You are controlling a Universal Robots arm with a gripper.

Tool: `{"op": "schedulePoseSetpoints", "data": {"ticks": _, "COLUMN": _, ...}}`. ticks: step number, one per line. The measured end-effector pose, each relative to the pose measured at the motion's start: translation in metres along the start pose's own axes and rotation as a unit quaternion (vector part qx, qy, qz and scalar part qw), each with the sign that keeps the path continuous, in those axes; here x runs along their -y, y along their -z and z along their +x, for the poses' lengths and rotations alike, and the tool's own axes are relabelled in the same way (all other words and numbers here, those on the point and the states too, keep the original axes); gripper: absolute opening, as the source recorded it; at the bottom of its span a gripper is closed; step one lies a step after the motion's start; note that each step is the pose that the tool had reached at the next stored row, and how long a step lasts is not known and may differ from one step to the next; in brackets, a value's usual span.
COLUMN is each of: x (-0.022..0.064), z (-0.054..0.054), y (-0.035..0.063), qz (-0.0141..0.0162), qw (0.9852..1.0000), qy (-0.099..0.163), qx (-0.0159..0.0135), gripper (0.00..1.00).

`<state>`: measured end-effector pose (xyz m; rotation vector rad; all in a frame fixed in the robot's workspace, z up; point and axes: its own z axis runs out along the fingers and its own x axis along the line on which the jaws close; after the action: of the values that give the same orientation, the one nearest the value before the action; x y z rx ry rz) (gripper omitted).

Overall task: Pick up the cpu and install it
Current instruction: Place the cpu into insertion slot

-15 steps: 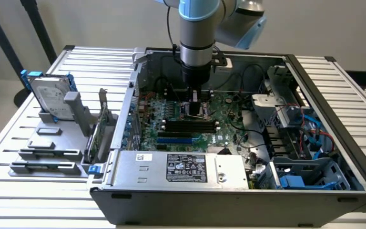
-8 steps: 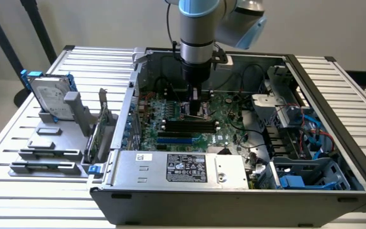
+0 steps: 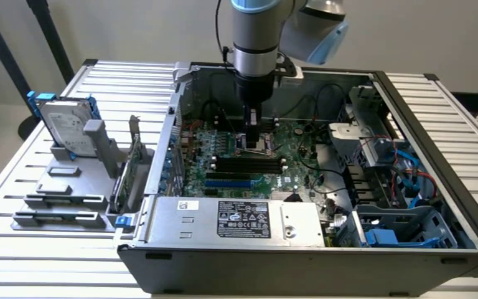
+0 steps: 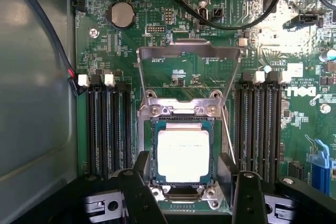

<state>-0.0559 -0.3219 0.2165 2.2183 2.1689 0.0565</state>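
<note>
One silver hard drive in a blue frame [image 3: 65,124] is standing on the grey plastic rack [image 3: 60,187] at the exterior view's left, well apart from the work. Further right, the open grey computer case [image 3: 435,156] is housing the green motherboard [image 3: 297,149]. The black two-fingered gripper [image 4: 186,177] is hanging over its socket, fingers spread wide and gripping nothing. The small square cpu with the shiny silver top [image 4: 184,153] is lying flat in that socket, shiny face upward, its edges running parallel to the black memory slots [image 4: 107,124]. Being near square, it is showing no marked long axis. Judgement: the seating step is in hand, with the chip down and released. Any further move is calling for fingers keeping clear of the chip and of the raised steel retaining frame [image 4: 189,56].
</note>
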Motion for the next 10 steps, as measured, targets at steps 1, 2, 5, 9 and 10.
{"op": "schedulePoseSetpoints", "data": {"ticks": 1, "x": 0.0012, "z": 0.000, "y": 0.0023, "qz": 0.0001, "qw": 1.0000, "qy": 0.000, "qx": 0.0001, "gripper": 0.63}}
{"op": "schedulePoseSetpoints", "data": {"ticks": 2, "x": 0.0027, "z": 0.000, "y": 0.0044, "qz": 0.0001, "qw": 1.0000, "qy": 0.000, "qx": 0.0001, "gripper": 0.63}}
{"op": "schedulePoseSetpoints", "data": {"ticks": 5, "x": 0.0082, "z": 0.000, "y": 0.0093, "qz": 0.0001, "qw": 1.0000, "qy": 0.000, "qx": 0.0001, "gripper": 0.63}}
{"op": "schedulePoseSetpoints", "data": {"ticks": 9, "x": 0.0181, "z": 0.000, "y": 0.0131, "qz": 0.0001, "qw": 1.0000, "qy": 0.000, "qx": 0.0001, "gripper": 0.48}}
{"op": "schedulePoseSetpoints", "data": {"ticks": 10, "x": 0.0208, "z": -0.001, "y": 0.0136, "qz": 0.0003, "qw": 1.0000, "qy": 0.000, "qx": 0.0002, "gripper": 0.42}}
